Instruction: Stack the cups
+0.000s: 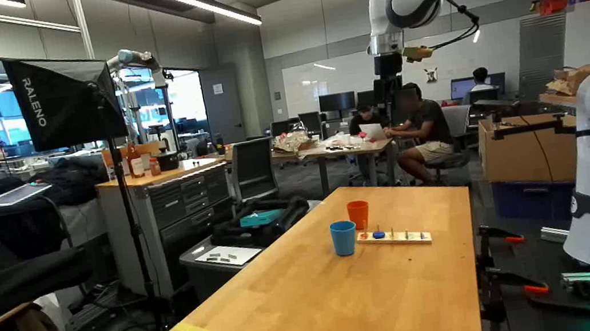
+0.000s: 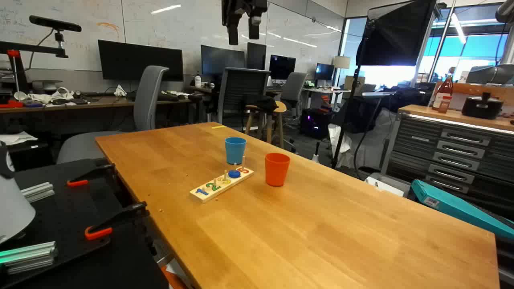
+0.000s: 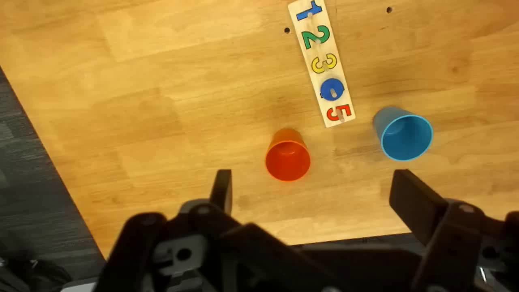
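The orange-red cup [image 3: 288,160] stands upright on the wooden table, mouth up. It shows in both exterior views [image 1: 358,215] [image 2: 277,170]. The blue cup [image 3: 406,137] stands upright a short way from it, mouth up, and also shows in both exterior views [image 1: 344,238] [image 2: 235,151]. The two cups are apart. My gripper [image 3: 312,172] is open with nothing between its fingers. It hangs high above the table, fingers down, as both exterior views show [image 1: 390,95] [image 2: 243,38]. In the wrist view the orange-red cup appears beyond the gap between the fingertips, nearer the left finger.
A flat wooden number strip with short pegs [image 3: 324,65] lies beside both cups; a blue disc [image 3: 332,89] sits on one peg. The table [image 2: 341,224] has its edges in view. Black clamps with orange ends [image 2: 98,233] sit along the robot's side of the table.
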Tool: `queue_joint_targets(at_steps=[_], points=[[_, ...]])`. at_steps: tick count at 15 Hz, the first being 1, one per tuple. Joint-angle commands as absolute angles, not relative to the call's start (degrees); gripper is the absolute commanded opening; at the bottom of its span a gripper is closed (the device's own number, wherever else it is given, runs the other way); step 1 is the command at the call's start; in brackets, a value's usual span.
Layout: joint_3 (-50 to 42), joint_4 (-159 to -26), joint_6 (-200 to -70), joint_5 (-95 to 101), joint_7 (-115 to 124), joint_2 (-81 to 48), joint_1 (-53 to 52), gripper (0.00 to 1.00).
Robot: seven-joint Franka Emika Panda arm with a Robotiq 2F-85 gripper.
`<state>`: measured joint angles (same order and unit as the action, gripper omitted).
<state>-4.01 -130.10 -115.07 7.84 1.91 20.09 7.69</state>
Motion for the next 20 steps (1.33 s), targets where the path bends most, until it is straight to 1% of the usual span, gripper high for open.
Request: queue_joint_targets(at_steps=[1, 5, 9, 12, 15, 20], points=[[-4.4, -129.8, -114.9, 8.0, 2.0, 20.1, 7.3, 1.00], [-3.8, -130.2, -116.3, 8.6, 2.8, 20.0, 7.2, 1.00], [1.7, -134.0, -126.7, 13.0, 6.5, 15.3, 4.5, 1.00], [6.6, -134.2, -133.1, 18.4, 12.3, 7.8, 2.2, 1.00], [9.8, -131.1, -136.2, 26.1, 21.0, -1.7, -0.5, 1.00], [6.8, -123.8, -136.2, 33.6, 27.7, -15.5, -6.3, 1.00]])
